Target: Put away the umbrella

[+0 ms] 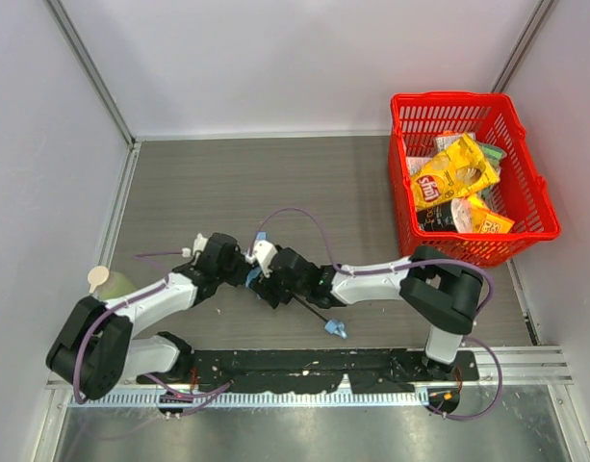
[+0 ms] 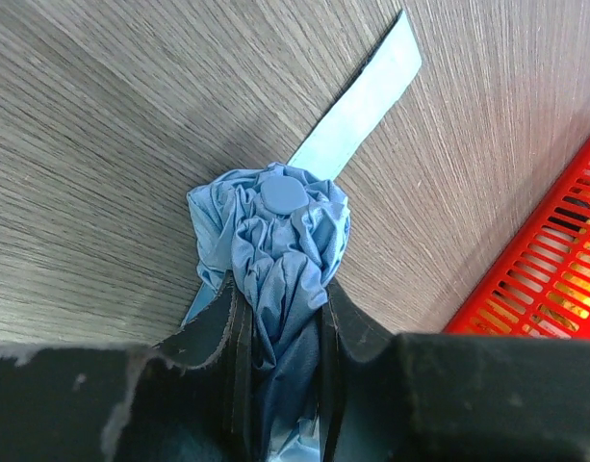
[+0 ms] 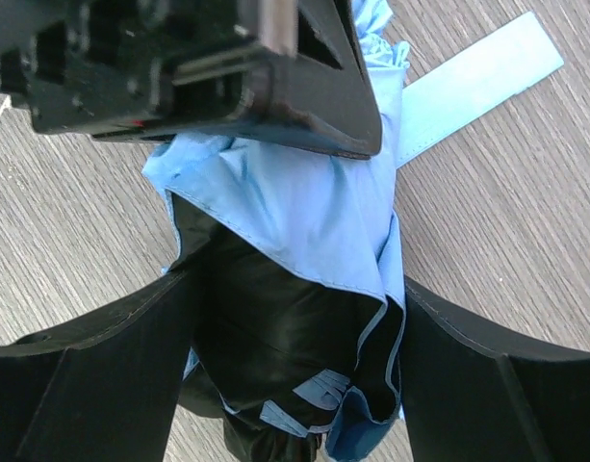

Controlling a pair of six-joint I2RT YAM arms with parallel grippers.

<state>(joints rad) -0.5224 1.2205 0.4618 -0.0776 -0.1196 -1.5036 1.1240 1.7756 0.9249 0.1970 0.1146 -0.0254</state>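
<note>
The umbrella [image 1: 254, 277] lies folded near the middle of the table. Its thin black shaft [image 1: 309, 310] runs out to a small blue handle [image 1: 335, 329] at the front. My left gripper [image 1: 239, 262] is shut on the bunched sky-blue fabric [image 2: 275, 241] just behind the round tip cap [image 2: 283, 195], jaws [image 2: 275, 298] pressed into the cloth. The closing strap [image 2: 357, 106] lies flat on the table. My right gripper [image 3: 295, 284] stands open, its fingers straddling the bundled canopy [image 3: 304, 202] with the dark lining showing between them. The left gripper's body [image 3: 198, 67] sits just ahead.
A red basket [image 1: 473, 173] holding several snack bags, a yellow chip bag [image 1: 451, 173] on top, stands at the back right and shows at the edge of the left wrist view [image 2: 554, 269]. A small green thing with a beige top [image 1: 107, 282] sits by the left wall.
</note>
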